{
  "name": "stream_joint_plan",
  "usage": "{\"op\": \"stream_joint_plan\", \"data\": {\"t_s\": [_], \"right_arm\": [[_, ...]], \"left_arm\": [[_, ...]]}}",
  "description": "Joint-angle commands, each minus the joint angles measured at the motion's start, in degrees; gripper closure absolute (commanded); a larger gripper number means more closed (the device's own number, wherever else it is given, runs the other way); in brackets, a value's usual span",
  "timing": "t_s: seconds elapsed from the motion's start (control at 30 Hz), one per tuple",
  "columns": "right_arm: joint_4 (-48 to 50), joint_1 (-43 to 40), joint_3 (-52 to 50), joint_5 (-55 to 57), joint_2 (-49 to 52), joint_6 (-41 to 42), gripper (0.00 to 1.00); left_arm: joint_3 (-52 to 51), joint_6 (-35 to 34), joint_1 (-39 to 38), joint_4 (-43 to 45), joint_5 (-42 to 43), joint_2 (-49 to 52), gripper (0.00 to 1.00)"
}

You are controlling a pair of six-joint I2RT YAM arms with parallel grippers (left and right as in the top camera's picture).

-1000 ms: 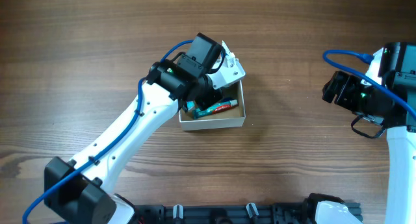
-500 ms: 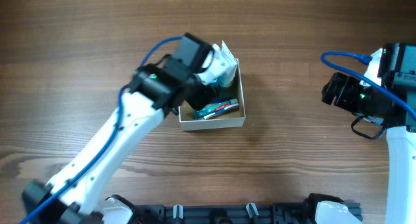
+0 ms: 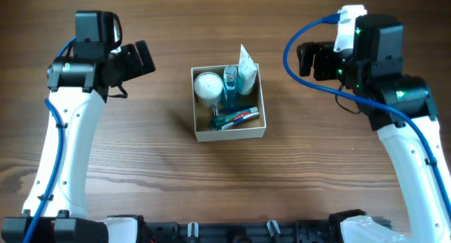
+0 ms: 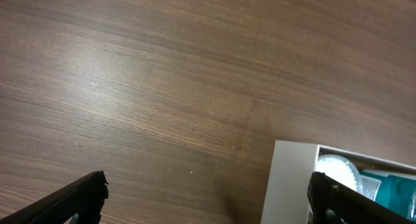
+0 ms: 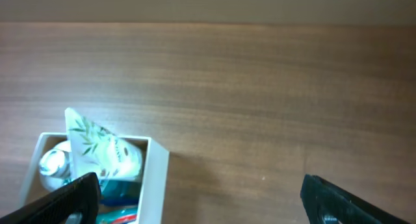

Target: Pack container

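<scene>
The container [image 3: 229, 136], a square white-walled box, sits mid-table. Inside are a white round jar [image 3: 207, 86], a blue bottle [image 3: 231, 84], a toothpaste tube [image 3: 236, 118] and a white-and-teal pouch [image 3: 246, 63] leaning at the far right corner. My left gripper [image 3: 141, 60] hovers left of the box, open and empty. In the left wrist view, the left gripper [image 4: 208, 201] spans bare wood and the container's wall [image 4: 289, 178]. My right gripper [image 3: 313, 60] hangs right of the box, open and empty. The right wrist view shows the right gripper [image 5: 201, 201] beside the wall [image 5: 153, 185] and pouch [image 5: 97, 149].
Brown wooden tabletop [image 3: 225, 179] lies all around the box. A black rail with clips [image 3: 239, 230] runs along the near edge. Blue cables [image 3: 296, 42] loop off both arms.
My left arm has lifted out of the container and swung left, its gripper opening and leaving the pouch inside. My right arm has moved in toward the box from the right edge.
</scene>
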Motion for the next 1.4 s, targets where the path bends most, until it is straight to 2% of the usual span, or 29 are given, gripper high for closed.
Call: {"op": "stream_joint_plan", "data": {"t_s": [0.0,0.13,0.3,0.47,0.57,0.6,0.67,0.77,0.9,1.23,1.37], "right_arm": [[-1.7,0.02,0.13,1.84,-1.49,0.83,0.0],[-5.25,0.04,0.11,2.89,-8.22,5.81,0.0],[-11.34,0.04,-2.38,2.86,-18.88,6.16,0.0],[-8.94,0.02,-23.76,5.51,-40.19,8.37,0.0],[-6.93,0.02,-36.5,6.1,-50.29,17.7,0.0],[-6.29,0.02,-40.87,6.1,-52.78,23.34,0.0],[-6.86,0.02,-46.25,6.1,-53.94,31.21,0.0],[-7.04,0.02,-51.12,6.1,-53.35,35.82,0.0],[-7.13,0.02,-55.39,6.1,-52.19,36.15,0.0],[-7.19,0.02,-55.54,5.92,-51.91,36.13,0.0],[-3.67,-0.37,-55.84,9.05,-57.51,32.63,0.0]], "left_arm": [[0.02,-0.02,0.76,-1.03,1.33,0.07,0.0],[-0.52,0.68,-0.63,-4.68,1.31,-2.47,0.0],[-10.38,0.66,-5.35,-1.11,-0.68,-15.37,0.0],[-30.86,0.2,-10.58,5.62,-1.27,-42.38,0.0],[-36.63,0.22,-10.71,6.27,-1.29,-55.23,0.0],[-36.83,0.22,-10.71,5.2,-1.27,-58.36,0.0],[-36.83,0.22,-10.71,2.62,-1.27,-62.82,0.0],[-36.83,0.22,-10.71,-0.76,-1.27,-65.81,0.0],[-36.83,0.22,-10.71,-5.49,-1.27,-66.12,0.0],[-36.85,0.22,-10.71,-9.35,-1.27,-66.12,0.0],[-36.85,0.22,-10.71,-9.33,-1.27,-66.12,0.0]]}}
